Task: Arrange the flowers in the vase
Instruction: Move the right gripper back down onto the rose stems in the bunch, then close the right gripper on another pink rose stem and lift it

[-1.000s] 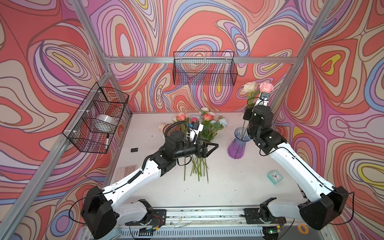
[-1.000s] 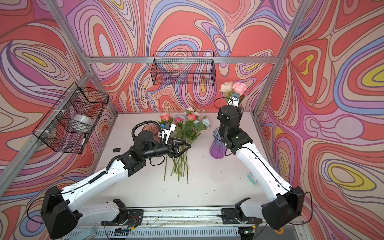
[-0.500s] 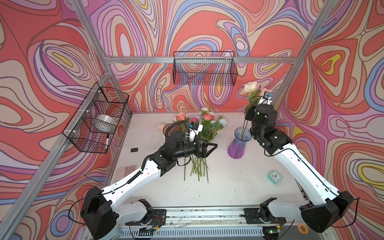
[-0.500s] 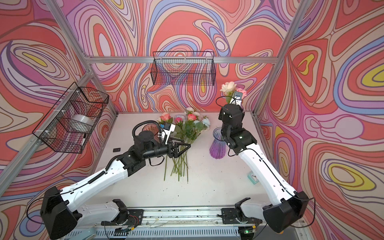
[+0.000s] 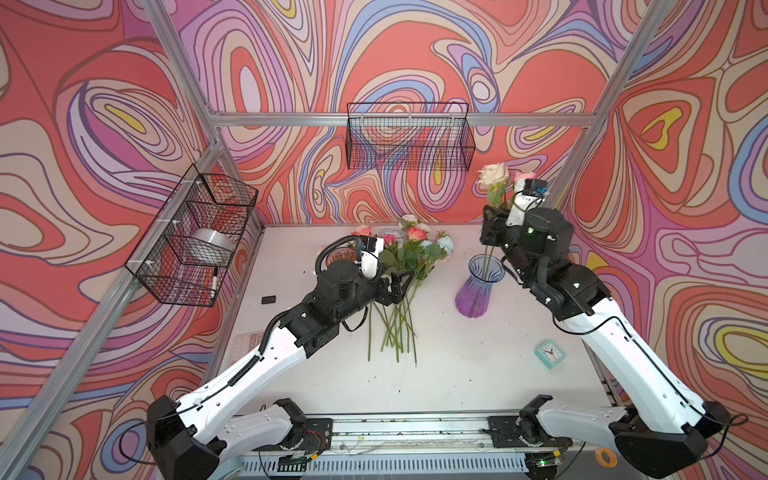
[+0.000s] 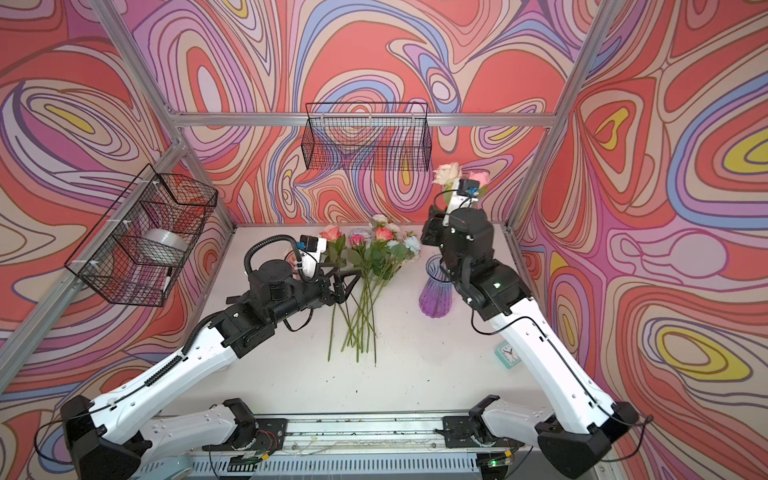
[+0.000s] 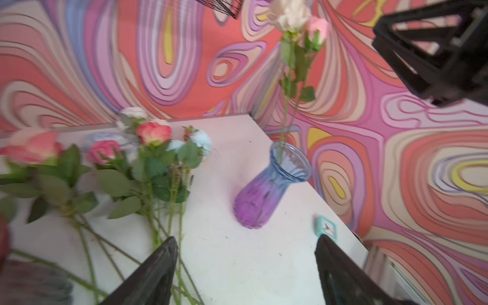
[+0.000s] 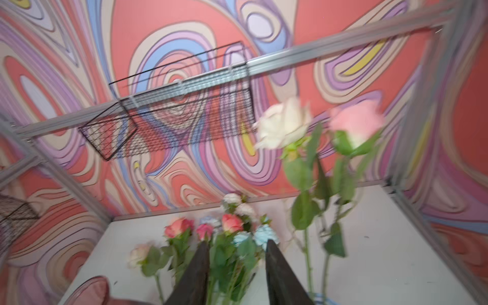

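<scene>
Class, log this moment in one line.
vase: two roses | flower pile: on table | left gripper: open | right gripper: partly open, empty

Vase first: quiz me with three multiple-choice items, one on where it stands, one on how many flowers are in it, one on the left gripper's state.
1. Where is the vase?
A. Upright on the table, right of the loose flowers
B. In the back wire basket
C. Lying on its side by the left wall

2. How many flowers stand in it?
A. None
B. Five
C. Two

3. What state is the left gripper in?
A. Shut on a stem
B. Open, holding nothing
C. Out of view

Answers:
1 A: both top views show it standing right of the loose flowers.
2 C: a cream rose and a pink rose rise from its mouth.
3 B: the left wrist view shows its fingers spread wide over the stems.
</scene>
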Robot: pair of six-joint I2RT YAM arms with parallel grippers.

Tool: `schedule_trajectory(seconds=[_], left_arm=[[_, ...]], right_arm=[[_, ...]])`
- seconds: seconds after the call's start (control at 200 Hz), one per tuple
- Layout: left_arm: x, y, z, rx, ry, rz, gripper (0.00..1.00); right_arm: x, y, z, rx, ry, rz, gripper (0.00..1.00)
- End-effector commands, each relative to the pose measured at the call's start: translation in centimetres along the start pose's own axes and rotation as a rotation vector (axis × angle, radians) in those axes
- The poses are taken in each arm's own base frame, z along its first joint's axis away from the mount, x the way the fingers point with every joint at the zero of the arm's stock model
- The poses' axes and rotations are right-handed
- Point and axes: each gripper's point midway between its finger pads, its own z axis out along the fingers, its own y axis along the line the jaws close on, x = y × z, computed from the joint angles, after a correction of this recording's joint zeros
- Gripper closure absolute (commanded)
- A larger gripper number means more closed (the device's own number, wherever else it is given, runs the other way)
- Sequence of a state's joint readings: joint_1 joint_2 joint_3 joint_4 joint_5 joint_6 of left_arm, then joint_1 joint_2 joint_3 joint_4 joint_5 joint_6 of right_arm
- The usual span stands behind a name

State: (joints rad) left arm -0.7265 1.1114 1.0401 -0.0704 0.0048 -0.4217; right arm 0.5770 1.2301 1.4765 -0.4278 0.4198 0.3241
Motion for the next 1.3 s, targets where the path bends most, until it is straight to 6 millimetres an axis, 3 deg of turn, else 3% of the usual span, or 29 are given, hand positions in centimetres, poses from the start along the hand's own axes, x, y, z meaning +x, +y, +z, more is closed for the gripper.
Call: schedule_trajectory(seconds=[0.0, 0.155, 0.285, 0.421, 0.451, 0.581, 0.766, 0.981, 1.292], left_arm=[[-1.8, 6.3, -2.2, -0.381, -0.061, 0.053, 0.18], [-4.0, 9.3, -5.1, -0.559, -0.18, 0.076, 0.17], [-5.2, 11.0, -7.4, -0.663, -0.295, 0.058, 0.13], [-5.2, 11.0, -8.2, -0.628, -0.37, 0.016, 0.12], [-5.1, 10.9, -8.1, -0.619, -0.374, 0.017, 0.12], [-4.9, 10.9, -8.0, -0.614, -0.368, 0.011, 0.12], [-4.0, 10.7, -6.6, -0.595, -0.307, 0.002, 0.13], [-3.3, 10.5, -5.5, -0.57, -0.269, -0.008, 0.13], [-3.0, 10.6, -5.1, -0.569, -0.25, -0.013, 0.13]], right_arm=[[8.0, 3.7, 2.1, -0.047, 0.19, -0.031, 0.69], [16.2, 6.8, 4.6, -0.104, 0.377, 0.01, 0.76], [22.0, 7.6, 7.3, -0.075, 0.52, 0.017, 0.76], [26.3, 8.3, 9.8, -0.054, 0.617, 0.003, 0.76], [28.3, 8.3, 10.7, -0.046, 0.655, -0.024, 0.76], [32.7, 10.1, 12.8, -0.13, 0.769, -0.14, 0.75], [35.6, 10.6, 14.3, -0.171, 0.856, -0.26, 0.77], [38.6, 11.8, 14.5, -0.245, 0.941, -0.236, 0.85], [41.9, 11.9, 15.3, -0.247, 1.002, -0.224, 0.8]])
